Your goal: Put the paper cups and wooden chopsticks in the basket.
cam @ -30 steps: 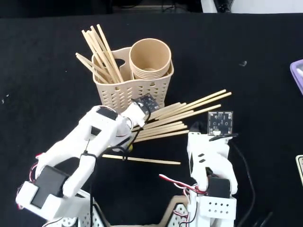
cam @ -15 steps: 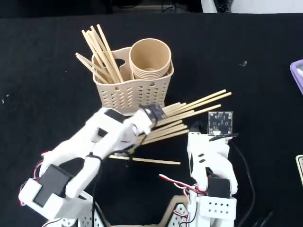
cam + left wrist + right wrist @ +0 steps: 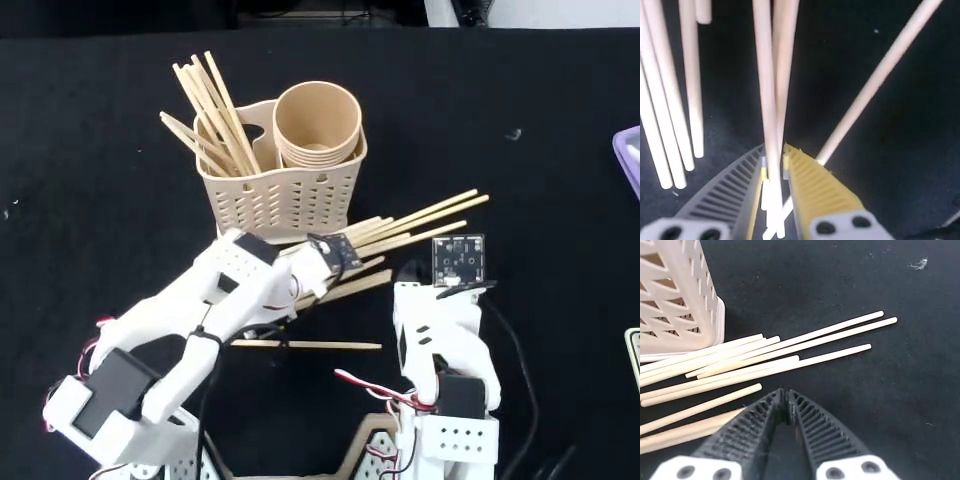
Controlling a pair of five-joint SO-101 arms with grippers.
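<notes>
Pinching two wooden chopsticks [image 3: 769, 100] between its yellow-lined jaws, the left gripper [image 3: 774, 152] sits at the centre of the high view, just below the basket [image 3: 280, 205]. The pinched sticks run lengthwise straight out from the jaws. The loose chopsticks [image 3: 415, 225] fan out right of centre, their long axes slanting from lower left to upper right. A single chopstick [image 3: 320, 345] lies nearly level lower down, apart from the fan. The basket stands upper left of centre, with stacked paper cups [image 3: 317, 125] in its right side and leaning chopsticks [image 3: 215, 105] pointing to the upper left. The right gripper [image 3: 786, 397], jaws pressed together on nothing, hovers over the black table [image 3: 900, 380] beside the fan.
</notes>
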